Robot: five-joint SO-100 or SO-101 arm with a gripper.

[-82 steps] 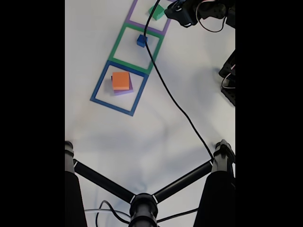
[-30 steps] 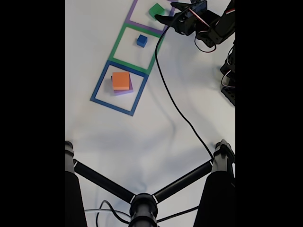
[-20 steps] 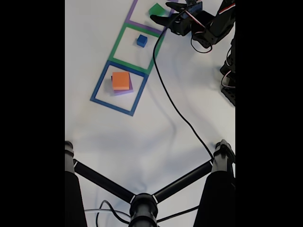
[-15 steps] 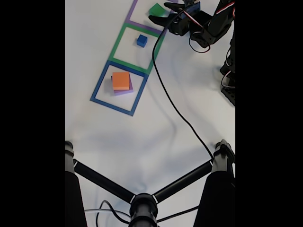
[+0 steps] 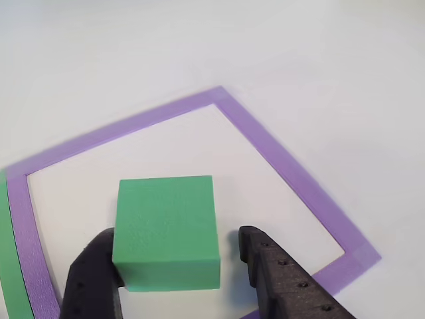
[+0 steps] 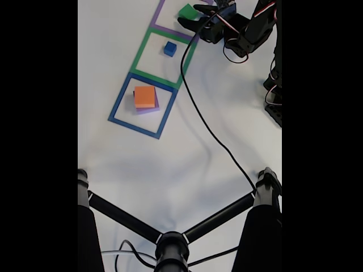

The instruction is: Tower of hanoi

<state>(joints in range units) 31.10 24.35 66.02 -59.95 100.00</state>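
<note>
You were only partway through: the orange block point(image 6: 144, 96) sat on the purple slab point(image 6: 151, 108) in the blue tape square point(image 6: 117, 100), and the little blue cube point(image 6: 169, 49) sat alone in the green tape square point(image 6: 139, 52). The green block point(image 5: 167, 230), a clean foam square, lay flat on the tabletop point(image 6: 170, 164) inside the purple tape square point(image 5: 285, 166). Your jaws point(image 5: 178, 262) were wide, one on each side of it, not squeezing yet.
</note>
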